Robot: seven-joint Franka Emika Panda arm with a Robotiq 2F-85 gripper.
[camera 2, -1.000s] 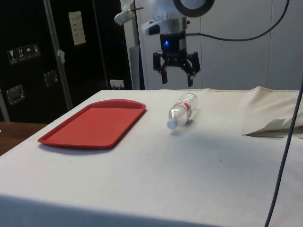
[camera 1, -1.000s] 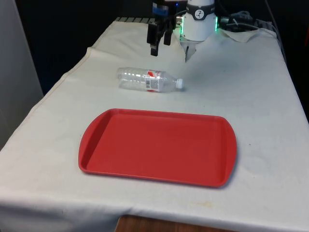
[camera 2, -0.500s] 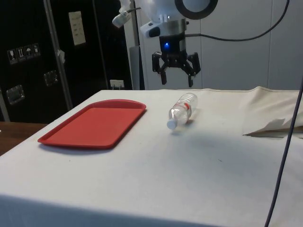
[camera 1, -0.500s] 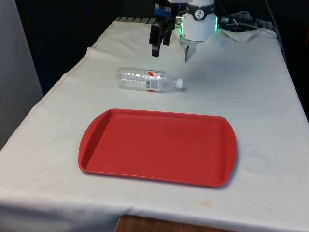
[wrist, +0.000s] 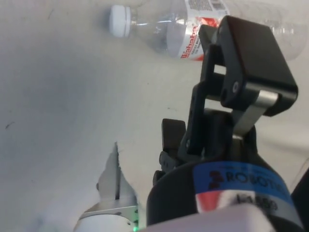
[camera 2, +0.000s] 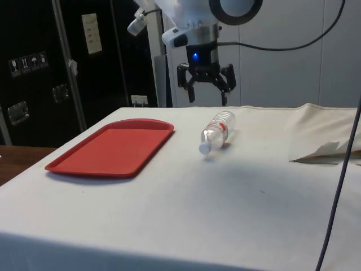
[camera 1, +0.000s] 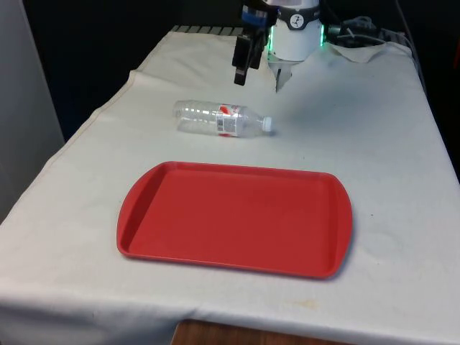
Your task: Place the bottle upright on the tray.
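A clear plastic bottle (camera 1: 219, 119) with a red-and-white label lies on its side on the white cloth, its white cap (camera 1: 267, 123) towards the front view's right. The red tray (camera 1: 235, 219) sits nearer the front edge with nothing on it. My gripper (camera 1: 241, 66) hangs open above the cloth, behind the bottle's neck end. In the side view the gripper (camera 2: 205, 97) is spread wide above the bottle (camera 2: 216, 129), holding nothing, and the tray (camera 2: 110, 148) is to the side. The wrist view looks down past one finger (wrist: 244, 58) at the bottle (wrist: 178, 26).
Crumpled white cloth and cables (camera 1: 359, 39) lie by the robot's base at the far right. In the side view a cloth fold (camera 2: 327, 151) rises on the table, and a dark cable (camera 2: 340, 180) hangs in front.
The gripper has shifted towards the front view's right and turned slightly, staying open at about the same height. Bottle and tray have not moved.
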